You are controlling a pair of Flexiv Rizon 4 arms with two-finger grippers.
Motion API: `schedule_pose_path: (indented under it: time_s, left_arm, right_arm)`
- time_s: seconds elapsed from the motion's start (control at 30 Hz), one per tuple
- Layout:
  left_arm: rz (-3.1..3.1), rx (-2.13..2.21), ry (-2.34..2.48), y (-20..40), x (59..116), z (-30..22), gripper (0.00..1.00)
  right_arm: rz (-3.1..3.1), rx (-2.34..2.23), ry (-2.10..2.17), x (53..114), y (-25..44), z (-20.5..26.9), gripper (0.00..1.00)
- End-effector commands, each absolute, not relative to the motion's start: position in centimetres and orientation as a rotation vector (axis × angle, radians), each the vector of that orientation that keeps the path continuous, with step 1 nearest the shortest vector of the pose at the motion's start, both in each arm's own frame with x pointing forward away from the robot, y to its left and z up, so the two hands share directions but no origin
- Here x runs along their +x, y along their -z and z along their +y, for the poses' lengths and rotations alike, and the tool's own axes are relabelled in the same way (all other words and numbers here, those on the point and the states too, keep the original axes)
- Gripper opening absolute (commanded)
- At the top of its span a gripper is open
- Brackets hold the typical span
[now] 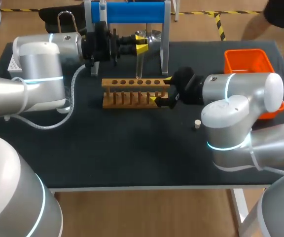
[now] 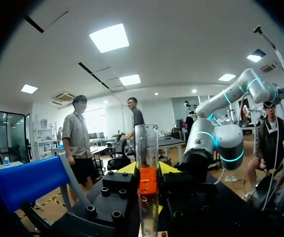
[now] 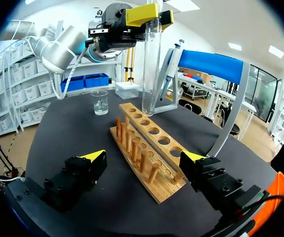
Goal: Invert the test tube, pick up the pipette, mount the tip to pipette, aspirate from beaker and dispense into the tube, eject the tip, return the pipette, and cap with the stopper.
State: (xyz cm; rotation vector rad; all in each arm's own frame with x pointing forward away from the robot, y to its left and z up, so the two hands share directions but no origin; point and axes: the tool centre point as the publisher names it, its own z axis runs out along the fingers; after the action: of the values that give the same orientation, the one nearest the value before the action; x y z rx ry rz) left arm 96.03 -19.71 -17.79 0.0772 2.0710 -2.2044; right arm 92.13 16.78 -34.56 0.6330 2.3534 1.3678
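Note:
My left gripper (image 1: 141,45) is shut on a clear test tube (image 1: 139,66), held upright with its lower end just above the wooden rack (image 1: 134,92). In the left wrist view the tube (image 2: 147,148) stands between the yellow fingers of the left gripper (image 2: 147,170). My right gripper (image 1: 162,95) stands open at the rack's right end with nothing in it. Its view shows the right gripper (image 3: 144,158) straddling the near end of the rack (image 3: 149,148), with the tube (image 3: 151,69), a glass beaker (image 3: 99,102) and the hanging pipette (image 3: 169,69) beyond. A small stopper (image 1: 197,124) lies on the table.
A blue-topped pipette stand (image 1: 132,12) rises behind the rack. An orange bin (image 1: 248,61) sits at the back right. A white tip box (image 3: 127,89) rests near the beaker. The rack's front row carries several upright wooden pegs (image 3: 134,143).

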Motion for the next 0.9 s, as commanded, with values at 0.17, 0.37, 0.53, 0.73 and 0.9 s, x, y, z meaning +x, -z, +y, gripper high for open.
schedule_pose_path:
  time_s: [0.17,0.37,0.53,0.73,0.9]
  left_arm:
    - [2.074,0.081,2.207,17.8,96.2,-19.6,0.00]
    - [2.073,0.079,2.209,17.9,96.2,-19.7,0.00]
    - [2.066,0.082,2.213,17.9,96.6,-19.9,0.00]
    - [2.064,0.087,2.230,18.2,96.9,-20.4,0.00]
    - [2.067,0.081,2.238,18.8,97.1,-20.9,0.00]
  right_arm:
    - [2.356,0.635,-1.362,92.1,34.6,16.9,1.00]
    - [2.356,0.635,-1.362,92.1,34.6,16.9,1.00]
    - [2.356,0.635,-1.362,92.1,34.6,16.9,1.00]
    - [2.356,0.635,-1.362,92.1,34.6,16.9,1.00]
    - [2.356,0.635,-1.362,92.1,34.6,16.9,1.00]
